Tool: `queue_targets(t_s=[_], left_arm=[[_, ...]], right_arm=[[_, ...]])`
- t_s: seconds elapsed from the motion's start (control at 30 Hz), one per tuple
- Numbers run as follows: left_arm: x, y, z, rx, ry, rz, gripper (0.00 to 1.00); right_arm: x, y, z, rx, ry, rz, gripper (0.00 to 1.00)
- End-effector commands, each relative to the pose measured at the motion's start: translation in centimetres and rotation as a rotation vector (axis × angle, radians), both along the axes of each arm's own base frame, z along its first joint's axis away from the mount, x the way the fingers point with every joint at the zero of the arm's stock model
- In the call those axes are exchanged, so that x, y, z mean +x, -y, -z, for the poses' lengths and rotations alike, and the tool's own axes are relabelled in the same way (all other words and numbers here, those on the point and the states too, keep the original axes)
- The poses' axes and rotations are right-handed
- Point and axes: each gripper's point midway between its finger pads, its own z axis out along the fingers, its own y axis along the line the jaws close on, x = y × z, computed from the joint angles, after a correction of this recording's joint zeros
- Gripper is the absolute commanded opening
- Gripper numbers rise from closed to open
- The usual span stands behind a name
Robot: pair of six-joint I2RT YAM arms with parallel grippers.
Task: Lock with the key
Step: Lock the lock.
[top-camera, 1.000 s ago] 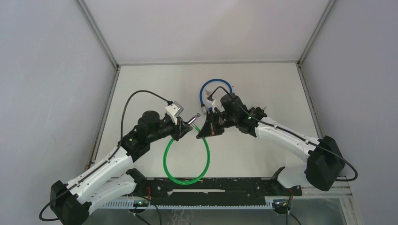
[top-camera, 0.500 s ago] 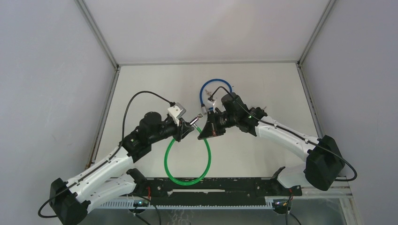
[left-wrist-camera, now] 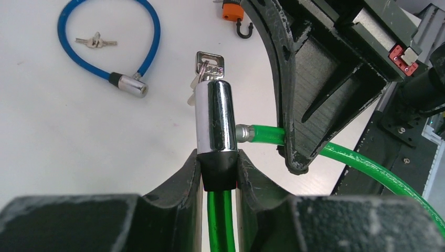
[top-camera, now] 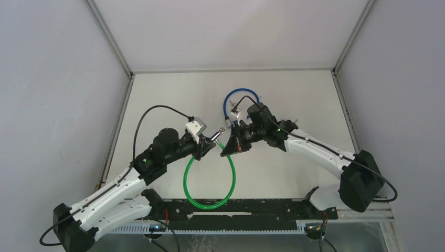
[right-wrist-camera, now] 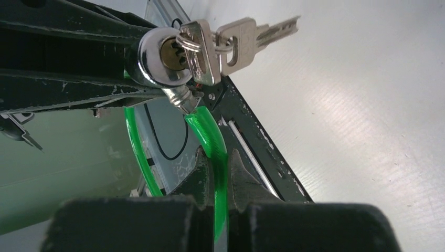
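So the chrome cylinder (left-wrist-camera: 212,113) of the green lock sits right where it was a second ago, held up off the table (left-wrist-camera: 63,136) between your two arms. What moved is the left arm behind it: the elbow has swung a bit and the wrist has shifted slightly, while the right arm has hardly budged. The key (right-wrist-camera: 202,50) looks seated in the keyhole at the cylinder's far end, with a spare key (right-wrist-camera: 252,34) dangling off the same ring just beside it. The pin (left-wrist-camera: 242,132) on the free end of the green cable (right-wrist-camera: 212,142) goes into the cylinder's side, and from here it looks pushed home. Your left gripper (left-wrist-camera: 219,164) is clamped tight on the black collar at the cylinder's base. Your right gripper (right-wrist-camera: 218,163) is pinched narrow around the cable just short of the pin. My read is that the closing part is basically done and that small left-arm shift was just you firming up the hold. What's left is the actual turn of the key, and nothing is on the key right now, so one hand has to let go first. I'd free the right one. Further out, beyond the cylinder, there's a blue cable lock (left-wrist-camera: 152,37) with its loose keys (left-wrist-camera: 96,40) and an orange padlock (left-wrist-camera: 231,11), all well apart from it.
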Motion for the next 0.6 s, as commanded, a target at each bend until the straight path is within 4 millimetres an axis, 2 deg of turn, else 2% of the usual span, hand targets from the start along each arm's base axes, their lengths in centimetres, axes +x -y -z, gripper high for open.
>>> queue_targets(t_s=[0.0, 0.1, 0.23, 0.57], left_arm=[[-8.8, 3.6, -1.3, -0.086, -0.043, 0.434, 0.0], [-7.4, 3.4, -1.4, -0.106, -0.021, 0.356, 0.0], [-6.5, 3.0, -3.0, -0.187, 0.023, 0.31, 0.0], [-6.5, 1.9, -6.2, -0.311, 0.066, 0.315, 0.0]], right_arm=[[8.1, -1.8, -12.6, 0.302, 0.401, 0.263, 0.0], [7.4, -1.5, -12.6, 0.301, 0.398, 0.262, 0.0], [6.5, -1.5, -11.7, 0.289, 0.388, 0.247, 0.0], [5.0, -2.4, -8.4, 0.243, 0.354, 0.204, 0.0]])
